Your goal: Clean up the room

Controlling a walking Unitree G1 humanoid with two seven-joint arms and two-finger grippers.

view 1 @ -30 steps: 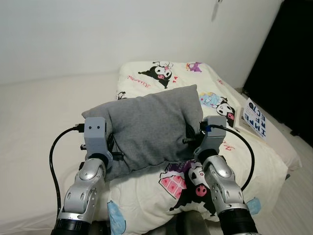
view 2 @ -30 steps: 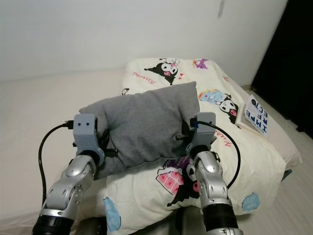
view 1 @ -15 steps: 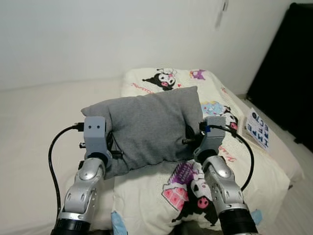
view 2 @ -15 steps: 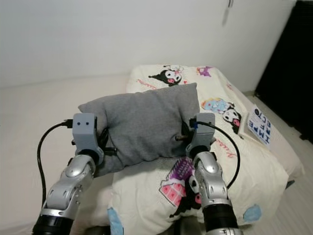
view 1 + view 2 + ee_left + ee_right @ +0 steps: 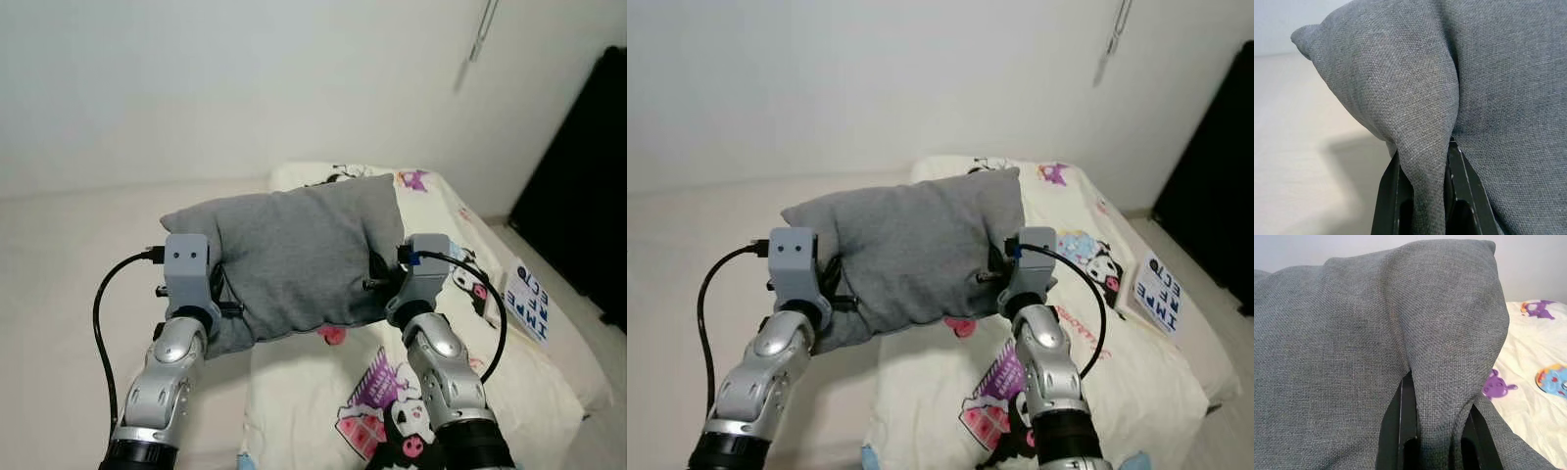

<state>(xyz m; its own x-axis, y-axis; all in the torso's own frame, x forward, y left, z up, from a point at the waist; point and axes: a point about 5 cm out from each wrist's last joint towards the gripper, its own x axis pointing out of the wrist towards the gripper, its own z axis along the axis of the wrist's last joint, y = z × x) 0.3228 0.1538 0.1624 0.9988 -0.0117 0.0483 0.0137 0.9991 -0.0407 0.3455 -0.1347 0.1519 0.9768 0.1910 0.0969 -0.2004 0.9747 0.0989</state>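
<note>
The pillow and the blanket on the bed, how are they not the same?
The pillow is plain grey, while the blanket is cream with cartoon pictures. The pillow is puffy and held up in the air, pinched by the left gripper and the right gripper; the blanket lies spread flat over the bed. Both are soft cloth things.

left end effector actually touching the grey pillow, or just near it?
Touching. In the left wrist view, the left end effector has a fold of the grey pillow pinched between its two black fingers, with no gap visible.
</note>
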